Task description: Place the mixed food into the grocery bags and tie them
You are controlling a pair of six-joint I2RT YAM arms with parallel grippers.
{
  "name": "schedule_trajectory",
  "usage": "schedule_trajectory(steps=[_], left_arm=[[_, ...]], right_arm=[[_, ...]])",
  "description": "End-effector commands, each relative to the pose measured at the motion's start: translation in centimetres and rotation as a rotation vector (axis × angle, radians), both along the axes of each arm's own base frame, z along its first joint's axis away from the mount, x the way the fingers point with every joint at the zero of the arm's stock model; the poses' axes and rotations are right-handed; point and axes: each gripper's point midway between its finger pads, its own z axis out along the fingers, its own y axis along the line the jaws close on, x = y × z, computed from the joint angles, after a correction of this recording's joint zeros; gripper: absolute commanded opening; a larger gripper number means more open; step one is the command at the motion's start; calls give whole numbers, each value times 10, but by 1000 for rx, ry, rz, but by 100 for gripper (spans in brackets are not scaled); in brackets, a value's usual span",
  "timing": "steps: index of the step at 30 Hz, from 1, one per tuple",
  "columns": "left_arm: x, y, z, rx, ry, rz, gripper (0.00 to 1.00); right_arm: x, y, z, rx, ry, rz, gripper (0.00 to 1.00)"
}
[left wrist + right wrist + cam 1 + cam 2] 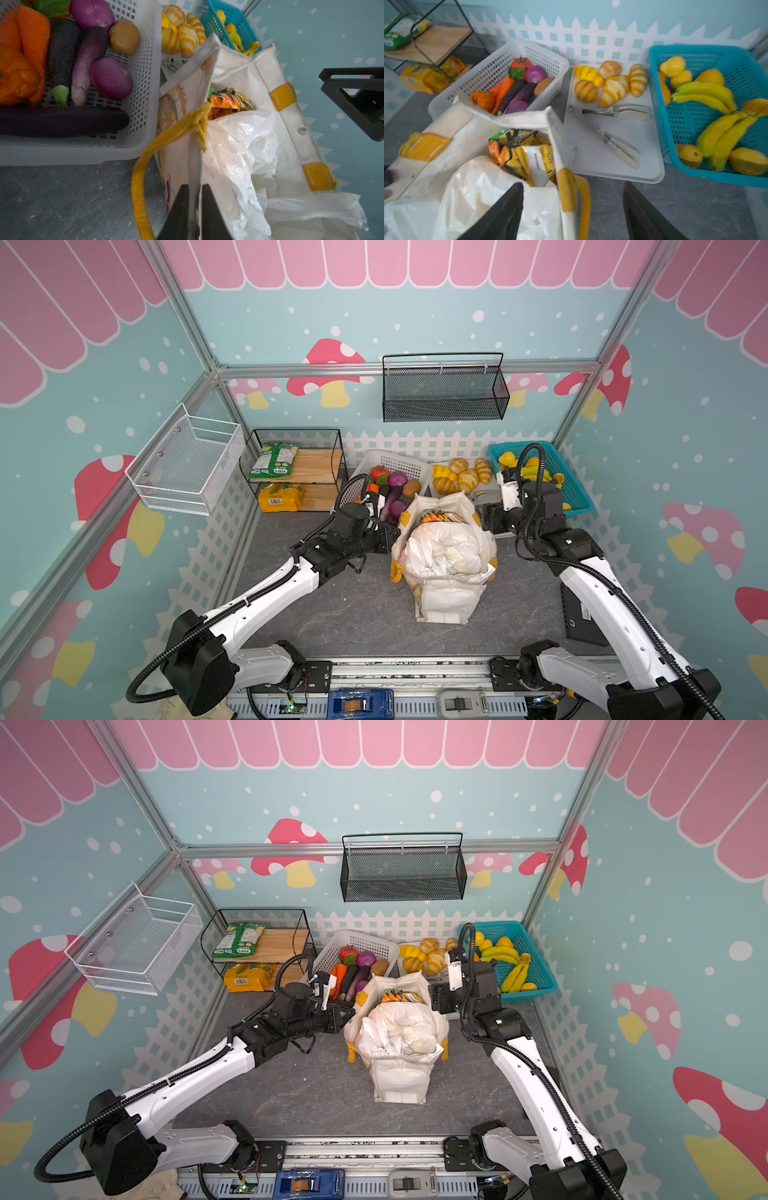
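The cream canvas tote (440,601) (399,1081) stands mid-table, mouth up. The crinkly white plastic bag (444,549) (239,145) fills its front part. A yellow-and-dark snack packet (440,516) (519,149) stands behind the plastic bag, inside the tote. My left gripper (392,537) (195,186) straddles the tote's left rim, jaws a narrow way apart, beside a hanging yellow handle (141,176). My right gripper (486,518) (573,184) is wide open over the right rim and its yellow handle (583,197). Yellow toy fruits (672,66) lie in the teal basket (577,497).
Behind the tote are a white basket (386,460) of vegetables and a white tray (612,166) with bread rolls and tongs. A black wire shelf (299,435) at the back left holds green and yellow packets. A flat black box (582,622) lies at the right.
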Motion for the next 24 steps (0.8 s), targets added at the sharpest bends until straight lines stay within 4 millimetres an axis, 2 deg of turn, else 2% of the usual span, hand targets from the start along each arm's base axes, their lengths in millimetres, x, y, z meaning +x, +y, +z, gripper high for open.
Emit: schedule_trajectory(steps=[1,4,7,9,12,16,19,21,24], left_arm=[[12,-1,23,-37,-59,24,42],[13,6,36,-44,-121,48,54],[19,29,54,-26,-247,128,64],[26,60,67,4,-358,259,74],[34,111,78,87,-486,458,82],[43,174,72,264,-565,676,90],[47,218,50,364,-597,827,97],[50,245,27,388,-580,892,99],[56,265,-10,414,-535,899,99]], right_arm=[[14,-36,17,-54,-126,-156,84],[21,-71,24,-73,-198,-298,94],[24,-113,19,-116,-244,-469,96],[25,-139,3,-150,-260,-566,97],[25,-168,-30,-160,-235,-659,97],[25,-177,-68,-205,-212,-676,97],[27,-176,-98,-221,-201,-658,98],[30,-171,-122,-217,-182,-624,98],[35,-161,-156,-193,-140,-562,98]])
